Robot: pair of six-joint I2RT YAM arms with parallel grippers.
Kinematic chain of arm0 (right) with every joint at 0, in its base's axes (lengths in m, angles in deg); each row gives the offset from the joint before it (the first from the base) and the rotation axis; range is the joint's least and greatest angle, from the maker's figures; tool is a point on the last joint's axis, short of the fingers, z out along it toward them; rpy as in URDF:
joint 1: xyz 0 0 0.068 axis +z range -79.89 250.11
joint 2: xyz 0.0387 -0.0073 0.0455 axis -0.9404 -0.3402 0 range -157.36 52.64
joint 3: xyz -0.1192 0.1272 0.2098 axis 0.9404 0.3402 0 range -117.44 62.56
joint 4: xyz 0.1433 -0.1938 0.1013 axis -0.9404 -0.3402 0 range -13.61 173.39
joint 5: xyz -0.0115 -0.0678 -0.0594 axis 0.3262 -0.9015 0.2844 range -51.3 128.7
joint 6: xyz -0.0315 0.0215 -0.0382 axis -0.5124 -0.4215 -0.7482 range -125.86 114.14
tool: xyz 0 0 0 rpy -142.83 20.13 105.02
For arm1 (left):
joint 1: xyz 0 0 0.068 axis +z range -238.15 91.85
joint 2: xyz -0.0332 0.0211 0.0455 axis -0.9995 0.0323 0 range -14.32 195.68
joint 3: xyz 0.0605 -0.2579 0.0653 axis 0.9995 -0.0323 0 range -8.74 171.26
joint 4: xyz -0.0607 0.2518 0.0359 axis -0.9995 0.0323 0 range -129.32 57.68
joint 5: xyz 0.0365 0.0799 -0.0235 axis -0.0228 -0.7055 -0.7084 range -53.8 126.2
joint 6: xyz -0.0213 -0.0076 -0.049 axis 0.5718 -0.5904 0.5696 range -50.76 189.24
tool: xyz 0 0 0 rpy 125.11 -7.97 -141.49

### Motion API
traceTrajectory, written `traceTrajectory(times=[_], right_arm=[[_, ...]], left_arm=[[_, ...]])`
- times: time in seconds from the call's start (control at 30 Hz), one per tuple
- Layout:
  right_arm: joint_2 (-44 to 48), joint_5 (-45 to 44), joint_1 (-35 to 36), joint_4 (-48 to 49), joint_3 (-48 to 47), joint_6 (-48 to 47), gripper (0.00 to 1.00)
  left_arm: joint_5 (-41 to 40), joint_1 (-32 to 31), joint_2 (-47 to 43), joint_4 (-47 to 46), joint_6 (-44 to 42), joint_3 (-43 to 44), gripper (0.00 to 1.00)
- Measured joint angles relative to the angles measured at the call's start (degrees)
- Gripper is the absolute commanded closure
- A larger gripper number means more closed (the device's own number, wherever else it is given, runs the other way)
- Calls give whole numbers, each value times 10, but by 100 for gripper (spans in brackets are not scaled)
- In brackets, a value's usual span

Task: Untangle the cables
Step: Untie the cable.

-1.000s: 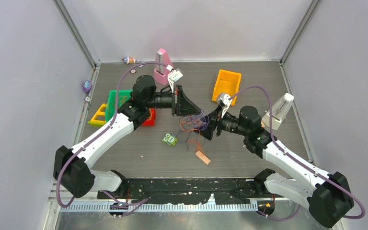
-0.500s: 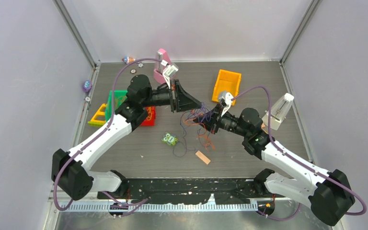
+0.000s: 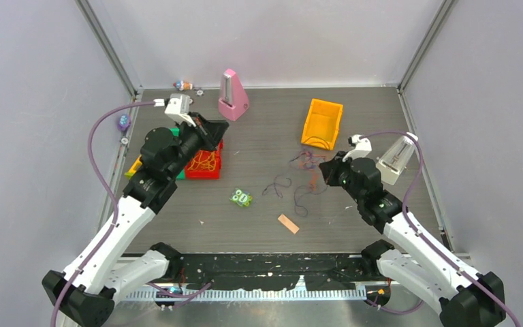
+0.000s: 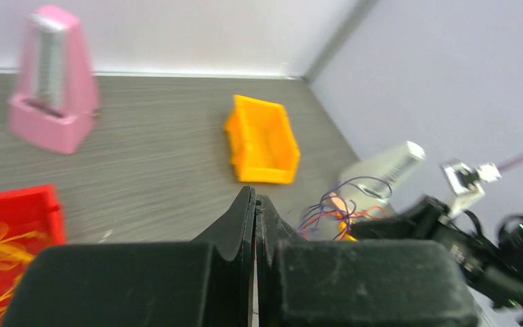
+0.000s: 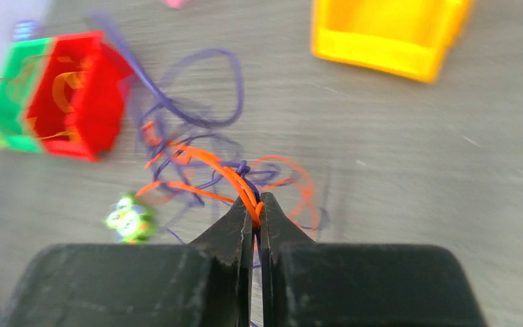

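Note:
The cables (image 3: 305, 162) are a loose bunch of orange and purple strands held up in the air right of centre. In the right wrist view the cables (image 5: 204, 157) fan out ahead of my right gripper (image 5: 255, 202), which is shut on an orange strand, with a purple one beside it. From above, the right gripper (image 3: 325, 167) sits at the bunch's right edge. Two purple loops (image 3: 279, 184) trail off to the left. My left gripper (image 3: 218, 127) is shut with nothing seen in it, raised over the red bin (image 3: 212, 172). The left gripper (image 4: 255, 197) faces the distant cables (image 4: 334, 211).
The red bin (image 4: 13, 204) holds yellow-orange strands beside a green bin (image 3: 158, 141). A pink metronome (image 3: 232, 95) stands at the back, an orange bin (image 3: 323, 122) back right, a white metronome (image 3: 396, 158) by the right arm. A green toy (image 3: 241, 197) and a tan strip (image 3: 288, 223) lie near centre.
My right gripper closed on the cables and drew back to the right. My left arm swung away from the bunch to the left, over the red bin. The bunch has spread out.

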Motion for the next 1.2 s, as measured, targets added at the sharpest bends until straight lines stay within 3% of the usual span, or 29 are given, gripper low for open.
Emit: traceTrajectory(times=[0.17,0.3,0.33,0.37,0.4,0.47,0.5,0.57,0.73,0.9,1.07,1.1,1.13,1.2], right_arm=[[0,-78,-29,-109,-1,31,94],[-1,-70,-37,-145,-6,9,94],[0,-45,-39,-141,-8,-3,94],[0,-20,-40,-136,-9,-12,94],[1,18,-39,-125,-11,-25,94],[2,100,-39,-103,-16,-50,94],[2,130,-39,-96,-21,-59,94],[2,207,-39,-83,-35,-75,94],[-18,363,-30,-50,-77,-97,94],[-42,438,4,-54,-113,-126,94],[-53,461,21,-70,-141,-144,94],[-53,463,23,-72,-144,-146,94],[-53,465,24,-74,-148,-148,94],[-53,468,26,-79,-153,-150,94]], left_arm=[[-129,9,-14,58,-6,-3,100],[-143,31,-27,82,-12,-9,99],[-123,38,-25,79,-16,-9,89],[-102,41,-22,77,-18,-9,71],[-64,43,-12,71,-21,-8,47],[17,41,14,44,-21,-7,16],[52,39,30,28,-13,-7,7],[121,31,63,2,-2,-7,1],[229,-2,99,-32,9,-7,0],[293,-20,115,-47,5,2,1],[323,-20,125,-59,-5,2,17],[323,-20,127,-58,-9,2,27],[322,-20,128,-57,-15,2,44],[323,-20,131,-57,-21,2,91]])
